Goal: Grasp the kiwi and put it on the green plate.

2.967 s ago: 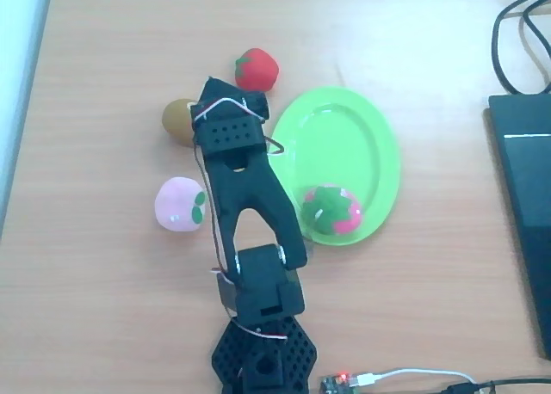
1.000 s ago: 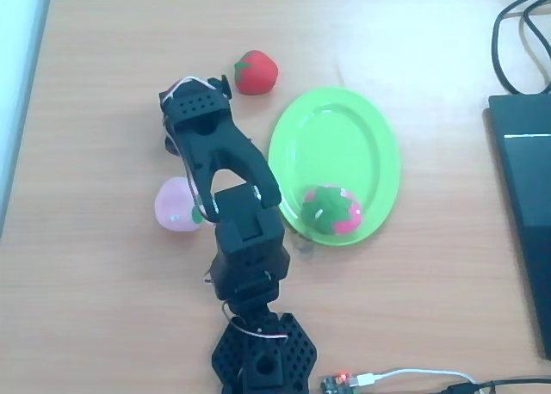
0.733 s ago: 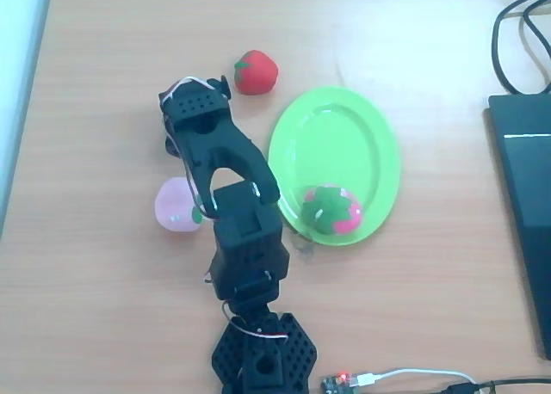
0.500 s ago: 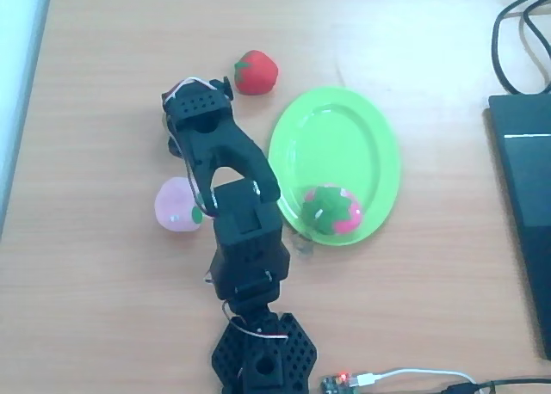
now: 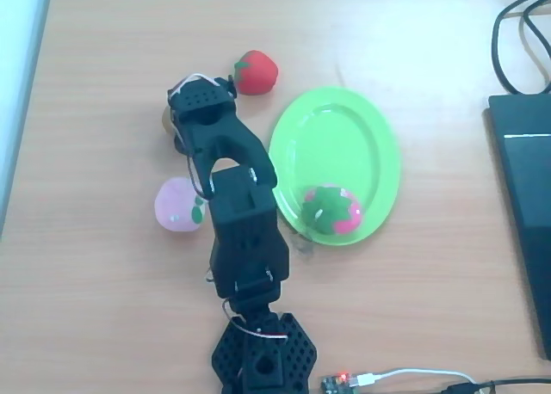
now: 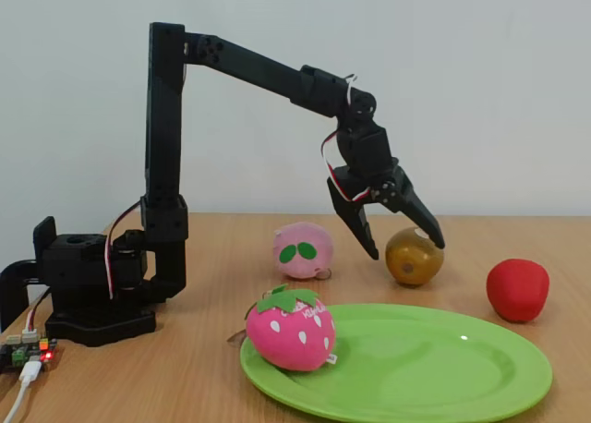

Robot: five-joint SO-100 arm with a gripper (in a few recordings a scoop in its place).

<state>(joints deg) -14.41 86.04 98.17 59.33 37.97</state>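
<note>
The brown kiwi [image 6: 411,259] lies on the wooden table between the pink round toy and the red strawberry. My black gripper [image 6: 406,248] hangs open just over it, one finger on each side and the right finger crossing its top. From overhead the gripper head [image 5: 200,112] covers nearly all of the kiwi [image 5: 165,119], leaving a brown sliver at its left. The lime-green oval plate [image 5: 344,127] lies to the right of the arm, and its front rim [image 6: 443,363] is close to the fixed camera. A green-and-pink toy fruit [image 5: 331,210] rests on it.
A red strawberry [image 5: 256,71] sits beyond the gripper, close to the plate's far rim. A pink round toy [image 5: 176,205] lies left of the arm. A dark laptop [image 5: 525,196] and cables [image 5: 516,33] occupy the right edge. The arm's base [image 5: 258,360] stands at the front.
The gripper swung left from near the plate onto the kiwi. Over the last second it edged slightly up and right in the overhead view, uncovering a sliver of the kiwi.
</note>
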